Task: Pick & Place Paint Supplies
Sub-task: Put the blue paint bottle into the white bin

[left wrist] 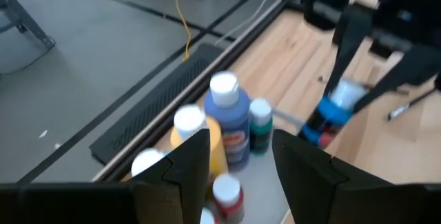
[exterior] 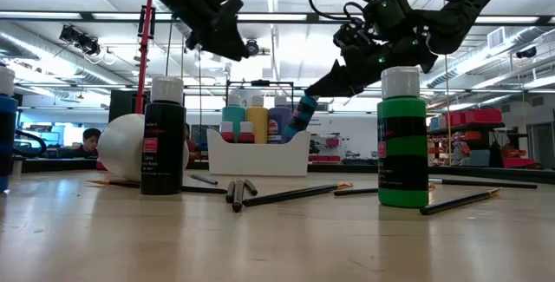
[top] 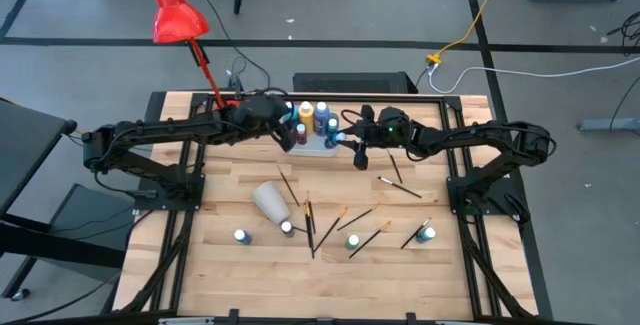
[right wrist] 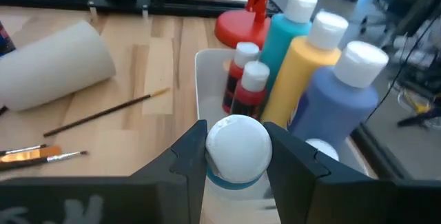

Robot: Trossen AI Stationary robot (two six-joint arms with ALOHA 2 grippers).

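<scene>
White tray: the white tray (exterior: pixel 260 154) sits at the far middle of the wooden table (top: pixel 330 265); it already holds a teal, a yellow, a purple-blue and two small red bottles.
Right gripper: the right gripper (right wrist: pixel 236 156) is clamped on a blue bottle (exterior: pixel 302 114) by its white cap; the bottle hangs tilted just at the tray's right end.
Left gripper: the left gripper (left wrist: pixel 241 156) hovers over the tray's left part, fingers apart, holding nothing.
Step in hand: placing; the blue bottle appears not yet seated in the tray.
Next move: likely lowering it into the free corner beside the purple-blue bottle, upright, then releasing.
Remaining: green bottle (exterior: pixel 401 139), black bottle (exterior: pixel 163 137), more bottles and scattered paintbrushes (top: pixel 310 223) lie on the near table, beside a tipped white cup (top: pixel 270 201).
</scene>
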